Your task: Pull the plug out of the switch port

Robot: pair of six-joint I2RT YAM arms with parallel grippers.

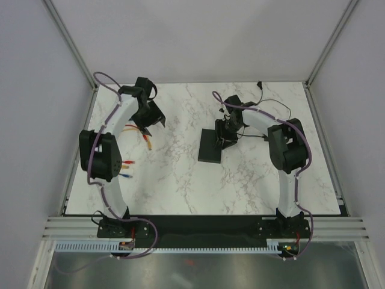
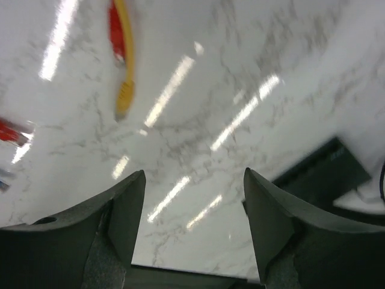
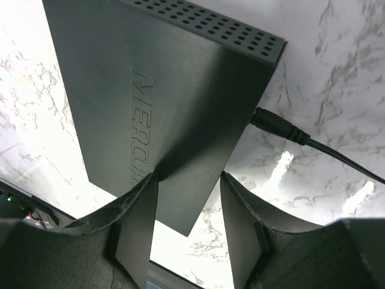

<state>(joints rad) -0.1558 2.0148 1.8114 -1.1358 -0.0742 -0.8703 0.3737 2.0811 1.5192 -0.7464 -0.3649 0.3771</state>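
The black switch [image 1: 211, 148] lies flat on the marble table; in the right wrist view [image 3: 162, 90] its lid shows raised letters. A black plug [image 3: 278, 126] with a thin black cable sits in a port on the switch's side. My right gripper [image 3: 189, 176] is open, low over the switch's near corner, with the plug ahead and to the right of its right finger; in the top view the right gripper [image 1: 224, 138] is at the switch's far end. My left gripper [image 1: 153, 119] is open and empty above bare marble, also in the left wrist view [image 2: 194, 174].
Loose yellow [image 2: 124, 93] and red [image 2: 116, 30] network cables lie on the table ahead of my left gripper, with more red and blue plugs [image 1: 126, 170] by the left arm. The switch's corner [image 2: 328, 171] shows to the right of the left gripper.
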